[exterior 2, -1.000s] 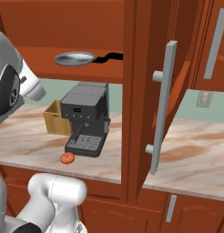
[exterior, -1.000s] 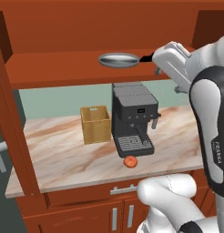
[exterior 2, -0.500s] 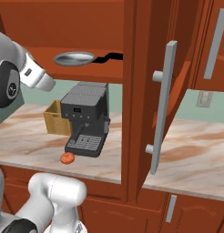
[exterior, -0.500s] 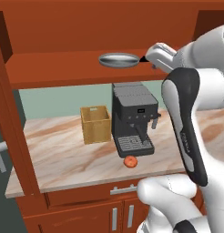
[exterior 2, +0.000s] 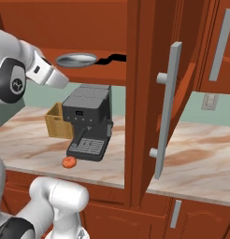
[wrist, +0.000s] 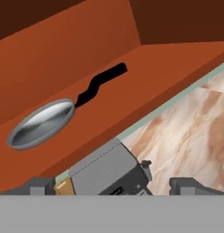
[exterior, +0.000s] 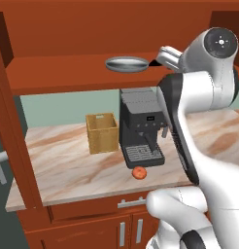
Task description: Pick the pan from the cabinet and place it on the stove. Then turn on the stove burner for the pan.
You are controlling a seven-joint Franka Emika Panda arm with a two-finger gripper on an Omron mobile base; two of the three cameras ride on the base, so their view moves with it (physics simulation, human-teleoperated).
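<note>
The pan (exterior: pixel 126 63) lies flat on the bottom shelf of the open cabinet (exterior: pixel 68 73), silver-grey, with its dark wavy handle (exterior: pixel 153 62) pointing right. In the hand view the pan (wrist: pixel 41 123) sits up and to the left, well apart from my gripper (wrist: pixel 116 185). The two fingertips (wrist: pixel 41 184) stand far apart, open, with nothing between them. My white hand (exterior: pixel 166 56) hovers just right of the handle's end, at shelf height. The stove is out of view.
Under the shelf, a dark coffee machine (exterior: pixel 141 126), a wooden box (exterior: pixel 102 132) and a small red-orange fruit (exterior: pixel 138 172) stand on the marble counter (exterior: pixel 68 165). The open cabinet door (exterior 2: pixel 154 93) with its long silver bar handle (exterior 2: pixel 166 107) juts out on the right.
My arm has swung, with the elbow raised, and the hand has moved slightly closer to the pan's handle. The pan has not moved. The fingers have stayed open.
</note>
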